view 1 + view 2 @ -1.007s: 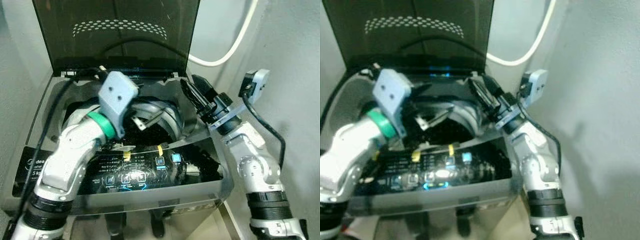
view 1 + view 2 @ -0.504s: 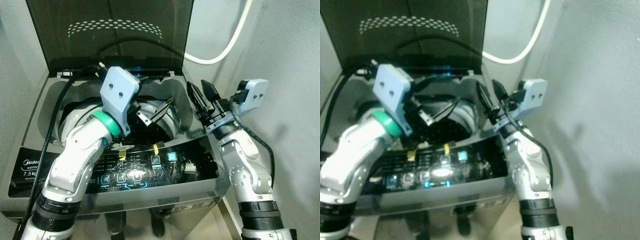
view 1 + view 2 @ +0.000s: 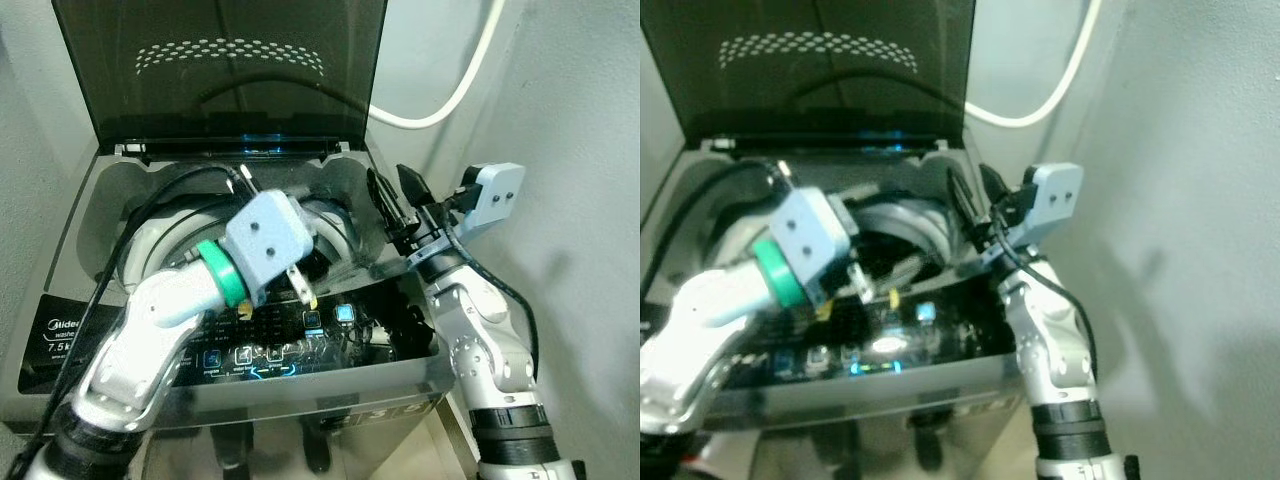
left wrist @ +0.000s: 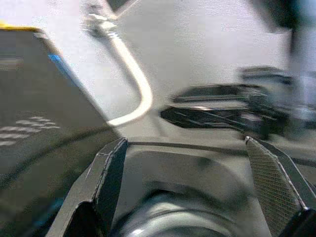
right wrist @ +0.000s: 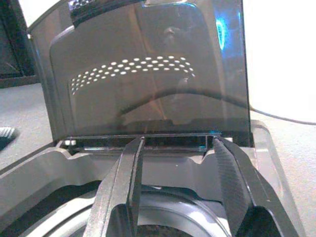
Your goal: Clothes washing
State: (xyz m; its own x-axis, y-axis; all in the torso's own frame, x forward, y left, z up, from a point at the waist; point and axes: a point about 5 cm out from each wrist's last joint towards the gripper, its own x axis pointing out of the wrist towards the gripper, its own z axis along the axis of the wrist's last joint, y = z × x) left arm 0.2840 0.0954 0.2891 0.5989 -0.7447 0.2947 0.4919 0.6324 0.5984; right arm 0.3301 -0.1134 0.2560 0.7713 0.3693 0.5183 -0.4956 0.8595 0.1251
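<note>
A grey top-loading washing machine (image 3: 400, 365) stands before me with its dark lid (image 3: 220, 70) raised upright. The white drum ring (image 3: 335, 225) shows under my arms; the inside is too dark to make out. My left gripper (image 4: 185, 143) hovers over the drum's front edge near the lit control panel (image 3: 270, 350), open and empty, and largely hidden behind its blue wrist camera (image 3: 268, 238). My right gripper (image 3: 395, 192) hangs over the tub's right rim, open and empty, its fingers (image 5: 126, 182) aimed at the lid.
A white hose (image 3: 455, 95) curves along the wall behind the machine. A grey wall (image 3: 585, 220) stands close on the right. A black cable (image 3: 150, 215) from my left arm loops over the tub.
My left arm has swung down and to the right, from above the drum to its front edge by the panel. The right gripper has edged slightly left.
</note>
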